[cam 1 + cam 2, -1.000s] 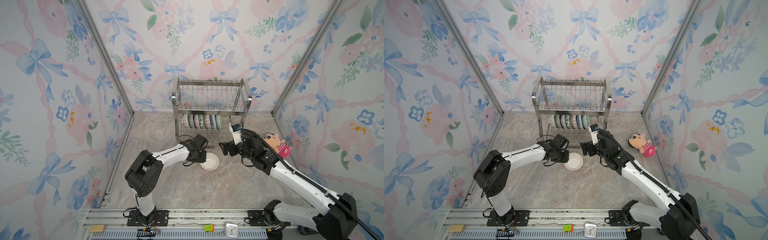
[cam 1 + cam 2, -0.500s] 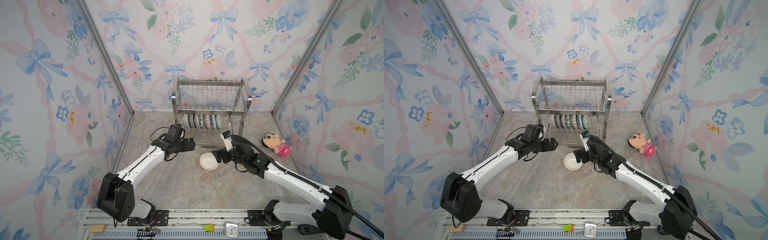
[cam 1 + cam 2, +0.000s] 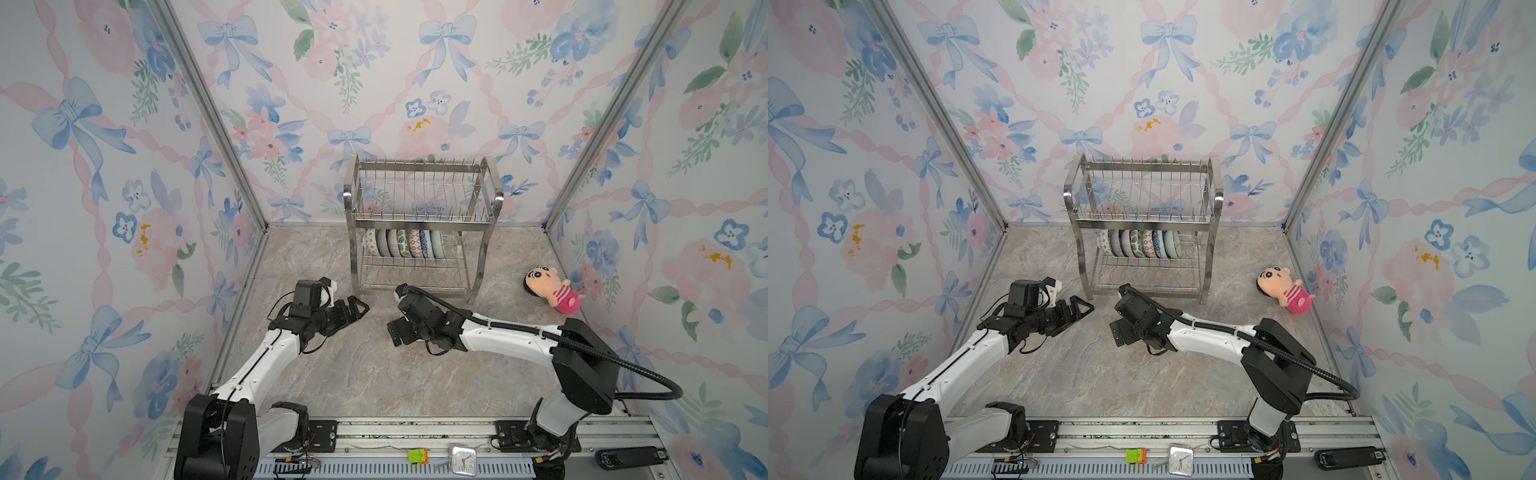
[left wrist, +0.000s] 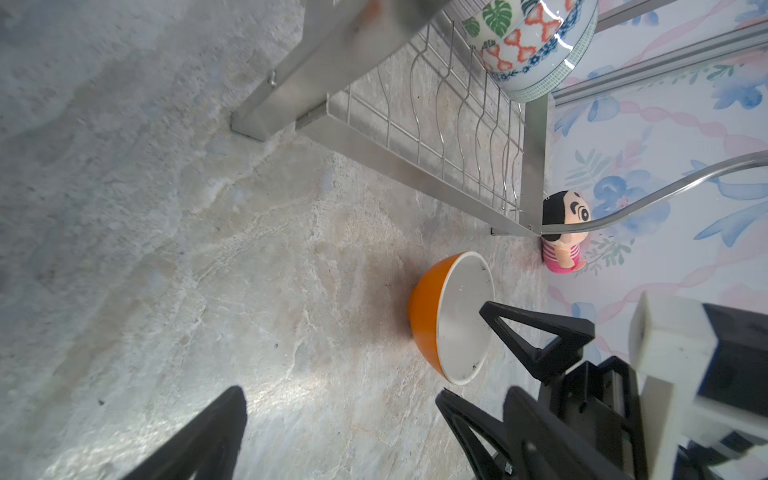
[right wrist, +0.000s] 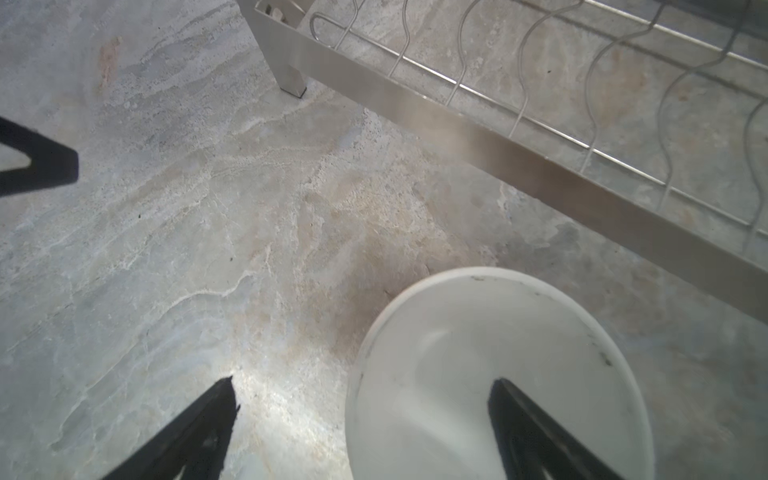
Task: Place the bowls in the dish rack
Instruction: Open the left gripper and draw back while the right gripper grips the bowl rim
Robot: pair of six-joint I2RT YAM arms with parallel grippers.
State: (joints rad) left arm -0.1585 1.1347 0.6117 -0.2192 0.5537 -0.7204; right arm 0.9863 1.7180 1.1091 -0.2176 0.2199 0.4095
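An orange bowl (image 4: 428, 316) with a white inside (image 5: 478, 353) stands on the marble table in front of the dish rack (image 3: 419, 166) (image 3: 1142, 166). Both top views hide it under my right gripper (image 3: 397, 332) (image 3: 1121, 332). That gripper (image 5: 363, 399) is open, still above the bowl, with one finger over its inside and the other beyond its rim. My left gripper (image 3: 359, 307) (image 3: 1084, 307) (image 4: 340, 403) is open and empty, just left of the bowl. Several patterned bowls (image 3: 405, 243) (image 3: 1140, 243) stand on edge in a row under the rack's upper basket.
A pink plush doll (image 3: 550, 289) (image 3: 1285, 289) (image 4: 565, 232) lies right of the rack by the wall. The rack's front left leg (image 5: 291, 79) and low wire shelf (image 4: 457, 137) stand close behind both grippers. A small clock (image 3: 463, 459) sits on the front rail.
My left gripper opened, let go of the bowl and drew back to the left. My right gripper came left and down over the bowl, which it now covers in the top views.
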